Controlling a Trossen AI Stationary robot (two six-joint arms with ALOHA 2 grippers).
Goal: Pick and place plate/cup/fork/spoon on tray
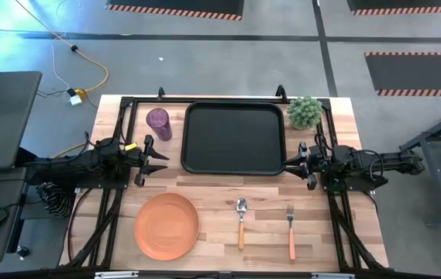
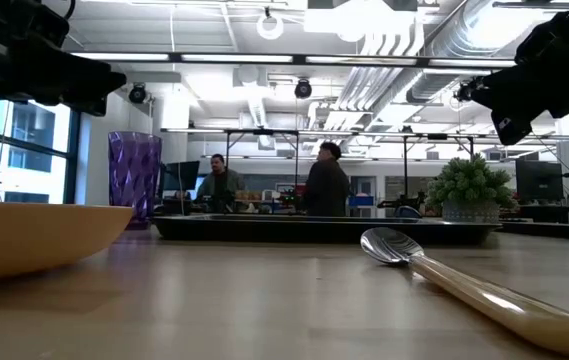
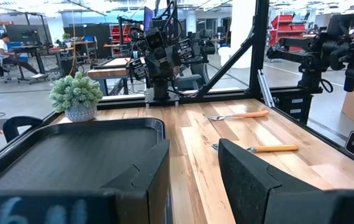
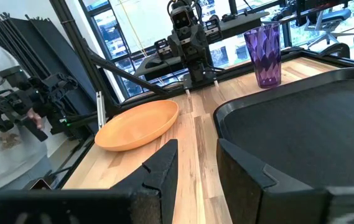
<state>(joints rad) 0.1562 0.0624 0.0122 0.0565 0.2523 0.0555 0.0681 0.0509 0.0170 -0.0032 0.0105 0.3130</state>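
The black tray [image 1: 234, 138] lies at the middle of the table's far half. The purple cup [image 1: 158, 122] stands upright at its left. The orange plate [image 1: 167, 225] rests near the front edge, and to its right the spoon [image 1: 241, 221] and the fork [image 1: 291, 229] lie flat with their handles toward the near edge. My left gripper [image 1: 158, 159] hovers open at the tray's left near corner, pointing right; its fingers [image 3: 145, 174] have nothing between them. My right gripper [image 1: 294, 164] hovers open at the tray's right near corner, pointing left, with its fingers [image 4: 251, 174] likewise bare.
A small green potted plant [image 1: 304, 112] stands at the tray's far right corner. A black frame [image 1: 127, 105] runs along the table's sides and far edge. People sit in the room [image 2: 224, 185] beyond the table. Bare wood [image 1: 228, 186] lies between tray and tableware.
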